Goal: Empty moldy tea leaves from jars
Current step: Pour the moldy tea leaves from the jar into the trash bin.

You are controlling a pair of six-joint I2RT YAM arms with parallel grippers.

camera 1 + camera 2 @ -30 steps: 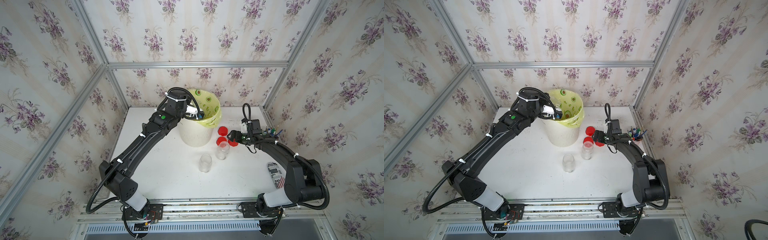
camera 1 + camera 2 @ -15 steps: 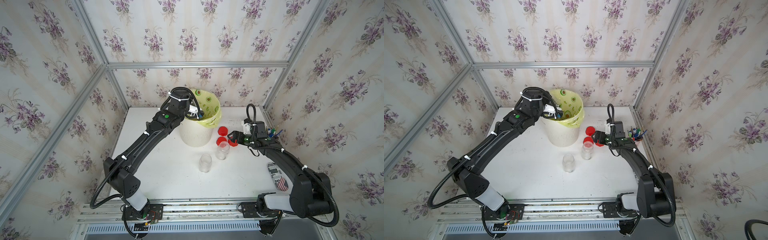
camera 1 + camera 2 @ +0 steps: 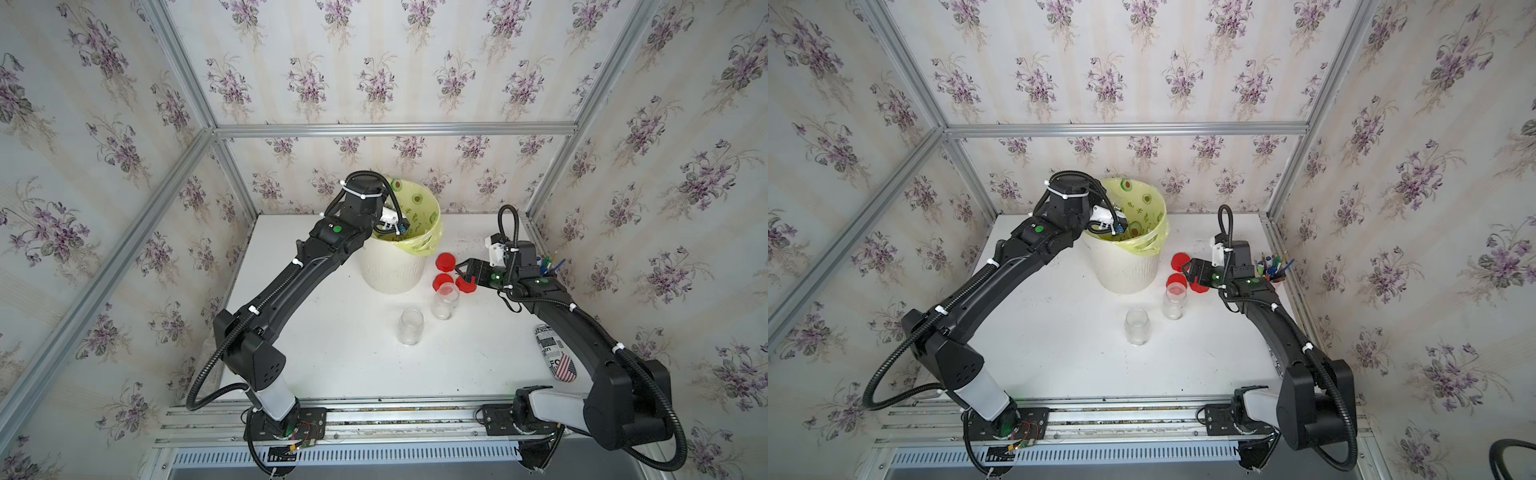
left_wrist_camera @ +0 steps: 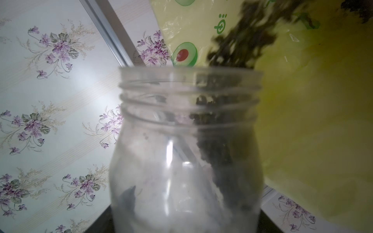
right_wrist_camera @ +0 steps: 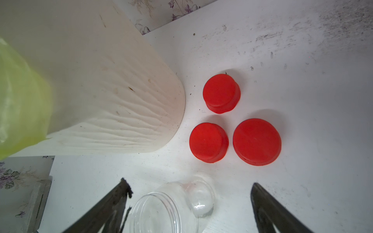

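Leaves seemingly spill from jar, wrist view only.

Bin sits mid back edge of the tabletop. Caps cluster just right of it, two jars in front of them. Cup at the right edge, pouch toward the front right corner. Third jar at the bin's mouth, leaves spilling in.

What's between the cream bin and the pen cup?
Three red jar caps lie there, close to the bin, with the open right gripper over them, seen in both top views.
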